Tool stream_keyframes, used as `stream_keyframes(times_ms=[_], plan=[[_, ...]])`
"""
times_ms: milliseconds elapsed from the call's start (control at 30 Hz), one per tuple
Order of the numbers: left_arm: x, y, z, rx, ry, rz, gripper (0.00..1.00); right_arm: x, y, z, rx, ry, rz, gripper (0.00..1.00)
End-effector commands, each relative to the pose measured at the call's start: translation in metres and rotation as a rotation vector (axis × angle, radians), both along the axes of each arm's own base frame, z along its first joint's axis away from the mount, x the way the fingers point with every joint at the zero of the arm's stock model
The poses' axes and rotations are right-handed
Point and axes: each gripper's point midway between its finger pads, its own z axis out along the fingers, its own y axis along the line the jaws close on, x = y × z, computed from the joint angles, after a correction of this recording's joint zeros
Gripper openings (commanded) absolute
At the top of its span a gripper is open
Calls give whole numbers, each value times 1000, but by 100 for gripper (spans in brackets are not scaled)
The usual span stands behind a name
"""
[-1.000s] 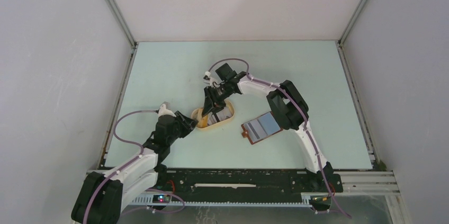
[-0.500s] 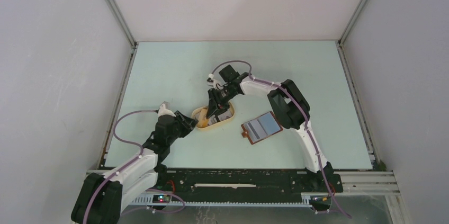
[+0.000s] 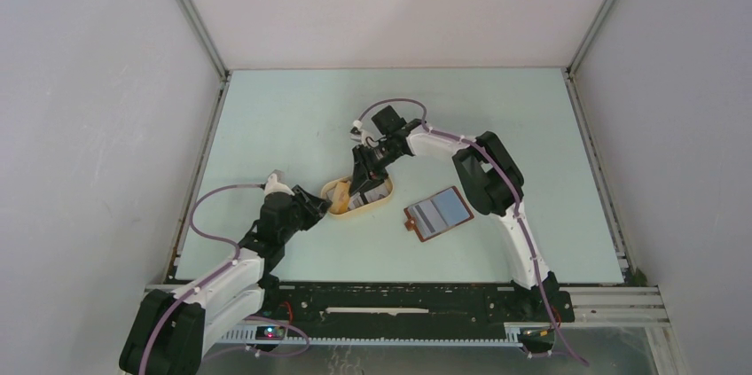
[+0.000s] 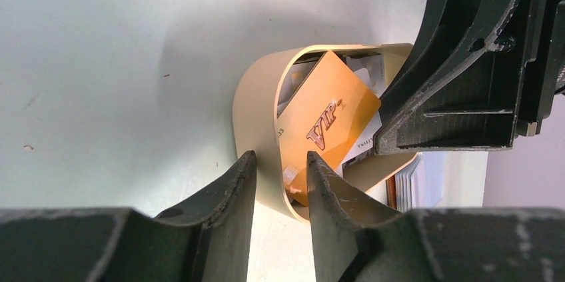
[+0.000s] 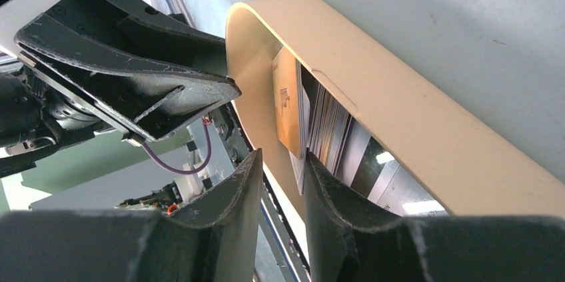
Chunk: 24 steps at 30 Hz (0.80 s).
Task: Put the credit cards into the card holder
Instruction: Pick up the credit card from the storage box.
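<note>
Pale green surface (image 3: 293, 118) seen from above; the card holder (image 3: 436, 214) lies open, near the tray (image 3: 377, 206) but apart from it; the left gripper (image 3: 324, 203) is at the tray's left end; the right gripper (image 3: 362, 185) dips inside.

Left wrist view: the left gripper is partly open astride the tray wall; an orange card (image 4: 326, 119) leans up among the other cards.

Right wrist view: the right gripper is a little open, a card edge between its jaws, a gap on one side.

I think the step is picking a card out; next it must squeeze, lift, then carry it to the card holder.

Since a second ago the right gripper has narrowed and shifted a little; all else looks the same.
</note>
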Motion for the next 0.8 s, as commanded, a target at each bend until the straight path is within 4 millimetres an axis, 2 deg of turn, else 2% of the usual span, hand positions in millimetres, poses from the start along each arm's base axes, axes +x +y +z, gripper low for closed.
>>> stream_keyframes(times_ms=[0,533,767], plan=[[6,-2,12,-9,-50,-14,38,0,-1,35,67,-72,23,36],[6,-3,12,-10,-49,-16,38,-1,-5,36,66,-92,31,26],[7,-3,15,-14,-56,-17,38,-1,-10,36,59,-101,25,12]])
